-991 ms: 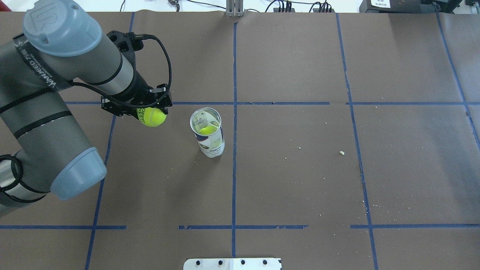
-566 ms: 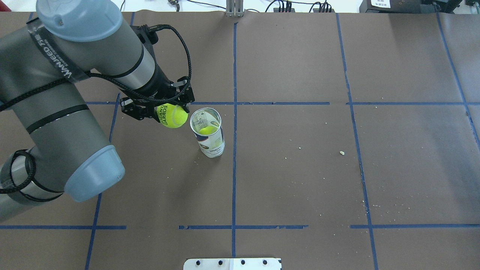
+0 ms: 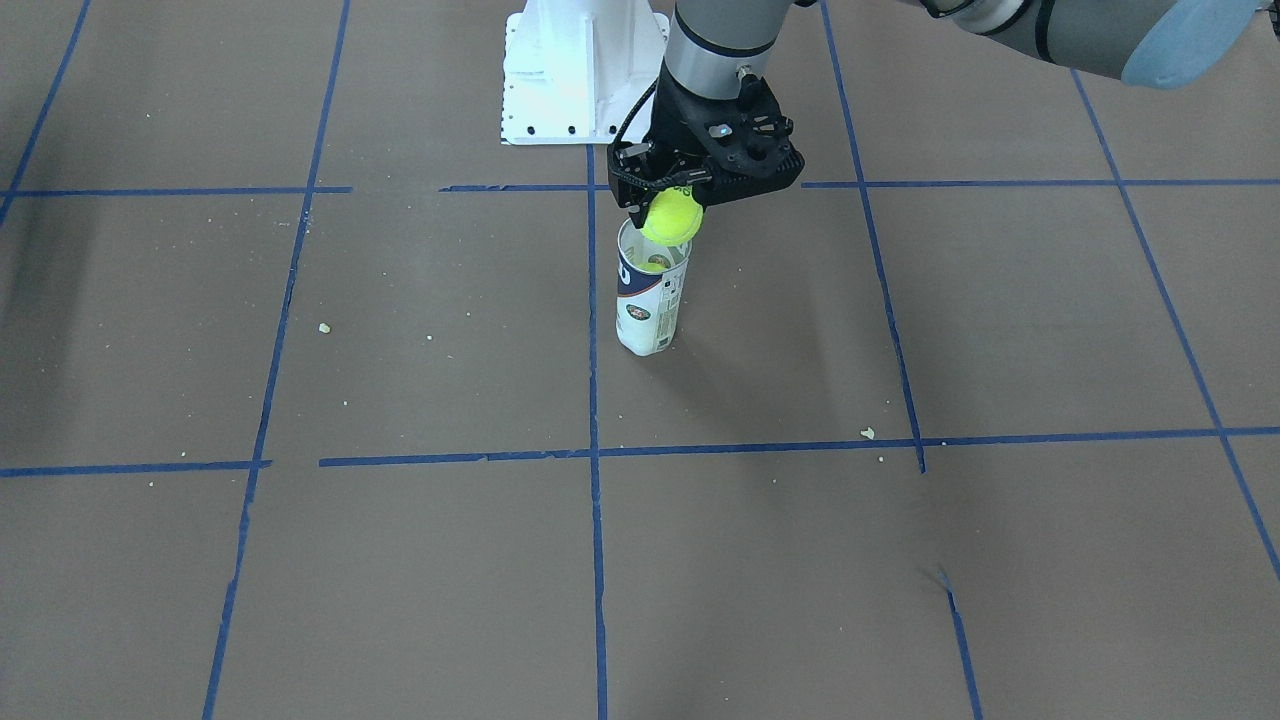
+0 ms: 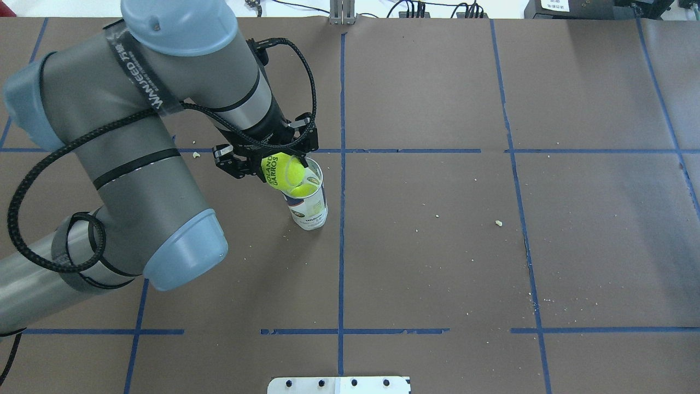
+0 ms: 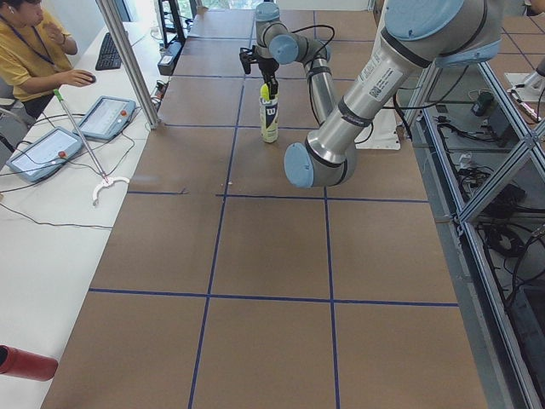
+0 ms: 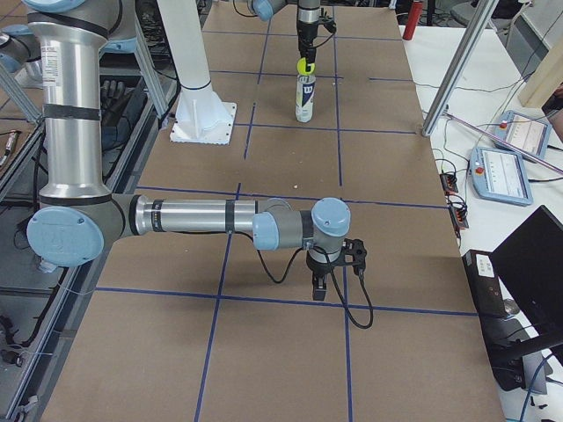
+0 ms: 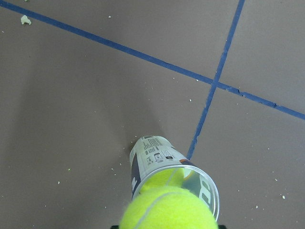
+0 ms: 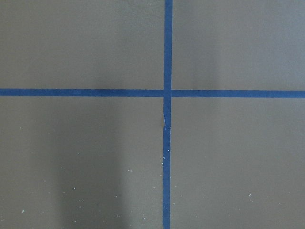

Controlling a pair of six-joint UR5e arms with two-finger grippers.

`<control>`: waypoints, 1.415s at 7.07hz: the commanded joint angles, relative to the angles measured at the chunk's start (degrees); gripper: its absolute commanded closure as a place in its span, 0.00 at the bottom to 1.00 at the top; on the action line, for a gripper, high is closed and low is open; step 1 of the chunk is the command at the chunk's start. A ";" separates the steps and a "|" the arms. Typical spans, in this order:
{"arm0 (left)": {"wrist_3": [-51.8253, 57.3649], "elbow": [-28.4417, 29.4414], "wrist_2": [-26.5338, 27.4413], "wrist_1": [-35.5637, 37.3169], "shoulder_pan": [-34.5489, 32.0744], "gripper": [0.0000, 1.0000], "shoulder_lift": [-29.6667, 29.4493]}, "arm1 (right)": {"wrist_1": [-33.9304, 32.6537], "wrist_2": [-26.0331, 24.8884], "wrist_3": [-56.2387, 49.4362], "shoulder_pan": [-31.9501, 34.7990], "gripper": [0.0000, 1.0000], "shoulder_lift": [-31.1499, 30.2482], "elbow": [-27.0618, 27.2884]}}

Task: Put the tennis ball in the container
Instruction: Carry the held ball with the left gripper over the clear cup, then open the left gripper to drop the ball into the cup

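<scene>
you can see the left hand holding the tennis ball tight between its two fingers. the ball hangs right over the open top of the container. it is not inside yet, and you cannot tell if it touches the rim. the container stands up straight on the brown bench, just beside a blue tape line. another yellow ball sits inside the container, and you can see it through the open top. in the left wrist view the held ball is at the bottom edge, and the mouth of the container is right under it. the right hand hangs low over the bench, well apart from the container. you see it only from the side, so you cannot tell if it is wide or narrow. a white stand sits on the bench near the container, on the robot's side.
</scene>
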 commanded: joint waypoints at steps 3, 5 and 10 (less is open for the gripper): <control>0.42 1.86 1.43 -0.33 0.01 0.94 -1.36 | 0.00 0.00 0.00 0.03 0.00 0.00 0.00; 0.51 2.65 1.80 -0.50 0.10 0.86 -1.10 | 0.00 0.00 0.00 0.03 0.00 0.00 0.00; 0.51 3.00 1.71 -0.59 0.28 0.23 -0.83 | 0.00 0.00 0.00 0.03 0.00 0.00 0.00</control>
